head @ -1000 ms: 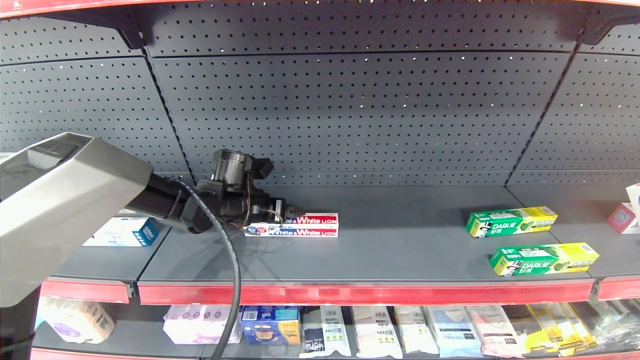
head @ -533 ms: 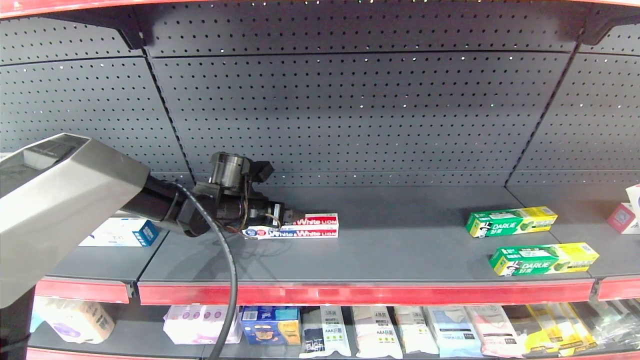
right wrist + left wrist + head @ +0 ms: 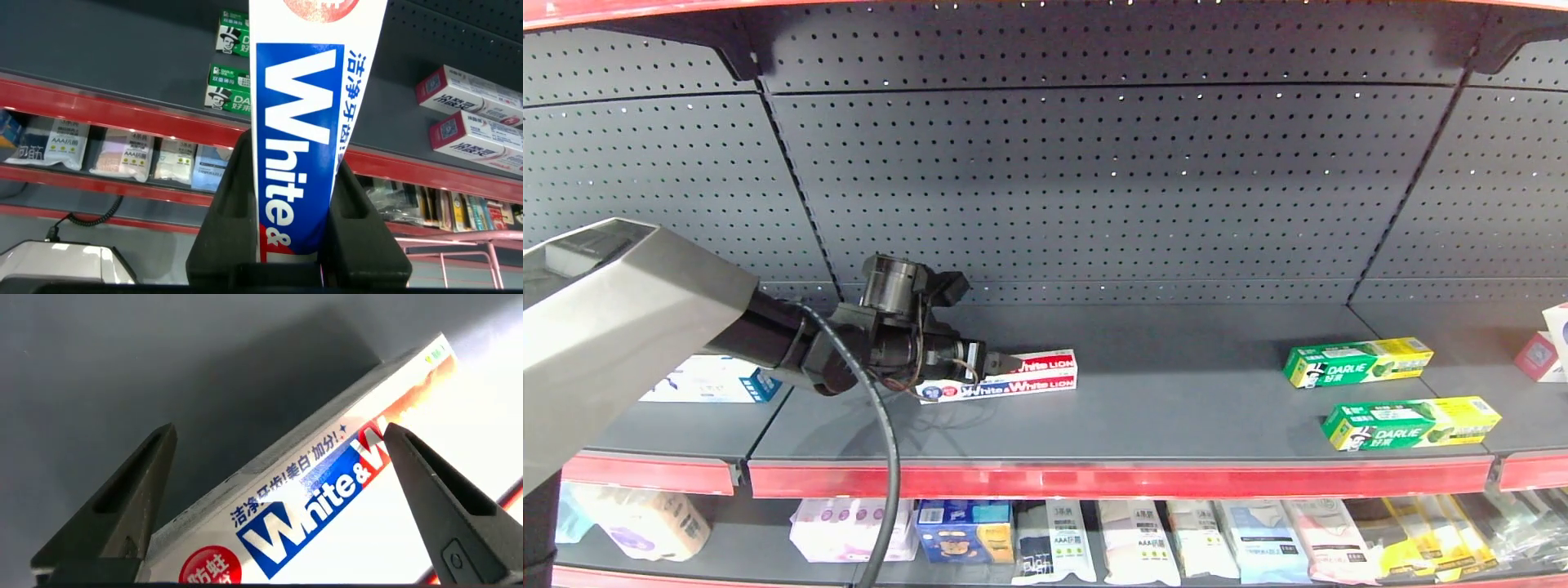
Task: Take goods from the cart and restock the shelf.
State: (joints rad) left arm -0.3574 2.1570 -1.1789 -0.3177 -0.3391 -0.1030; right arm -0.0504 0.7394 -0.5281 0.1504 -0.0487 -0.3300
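The left gripper [image 3: 1006, 363] is drawing back leftward over the shelf [image 3: 1160, 416], its fingers spread on either side of the white toothpaste box [image 3: 1029, 377] and seemingly not clamping it. The box's gripper-side end is now lying nearer the shelf front than a second ago. The right gripper [image 3: 294, 163] is clamping a second toothpaste box [image 3: 301, 90].

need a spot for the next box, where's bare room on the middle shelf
Widest bare stretch of the shelf: between the white toothpaste box at the left gripper and the two green boxes. Its front edge is bare too. Lower shelf is packed.
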